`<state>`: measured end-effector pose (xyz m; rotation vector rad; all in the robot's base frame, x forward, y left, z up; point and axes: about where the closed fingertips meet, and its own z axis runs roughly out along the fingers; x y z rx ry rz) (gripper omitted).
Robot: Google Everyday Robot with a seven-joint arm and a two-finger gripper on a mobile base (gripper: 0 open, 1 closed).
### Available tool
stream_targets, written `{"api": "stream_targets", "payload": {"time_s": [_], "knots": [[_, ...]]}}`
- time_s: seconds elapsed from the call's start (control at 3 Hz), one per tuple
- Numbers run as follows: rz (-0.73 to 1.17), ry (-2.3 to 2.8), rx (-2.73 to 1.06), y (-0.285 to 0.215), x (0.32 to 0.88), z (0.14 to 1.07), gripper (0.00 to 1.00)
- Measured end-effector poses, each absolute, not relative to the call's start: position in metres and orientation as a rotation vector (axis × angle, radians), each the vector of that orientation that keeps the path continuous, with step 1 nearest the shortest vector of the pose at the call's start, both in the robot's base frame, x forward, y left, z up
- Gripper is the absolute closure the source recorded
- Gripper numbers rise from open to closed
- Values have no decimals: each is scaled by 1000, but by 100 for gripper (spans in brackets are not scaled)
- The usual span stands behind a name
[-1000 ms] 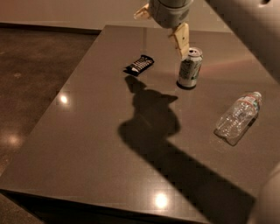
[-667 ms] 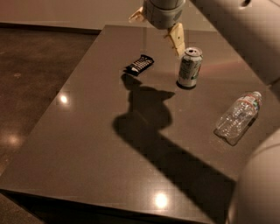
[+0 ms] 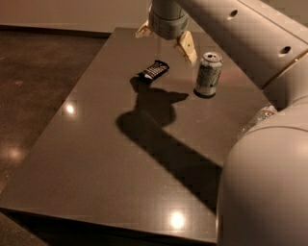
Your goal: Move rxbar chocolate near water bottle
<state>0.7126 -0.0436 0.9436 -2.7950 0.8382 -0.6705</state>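
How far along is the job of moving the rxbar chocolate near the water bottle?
Done: nothing; the rxbar chocolate lies on the table, with the soda can between it and the water bottle. In hand: the gripper hovers open above the bar. Left: grasp it, carry it, set it by the bottle.

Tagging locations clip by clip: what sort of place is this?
Likely an office or lab room: a grey table, glossy dark floor, pale wall base. The gripper hangs open above the rxbar chocolate.
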Motion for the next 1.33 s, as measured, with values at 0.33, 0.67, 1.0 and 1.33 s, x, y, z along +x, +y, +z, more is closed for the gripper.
{"api": "stream_targets", "payload": {"time_s": [0.33,0.67,1.0,1.33], "knots": [[-657,824,-2832,-43,722,927,0],[-638,807,-2856,-39,728,913,0],[-620,790,-2881,-33,730,900,0],[-610,776,-2913,-28,732,888,0]]}}
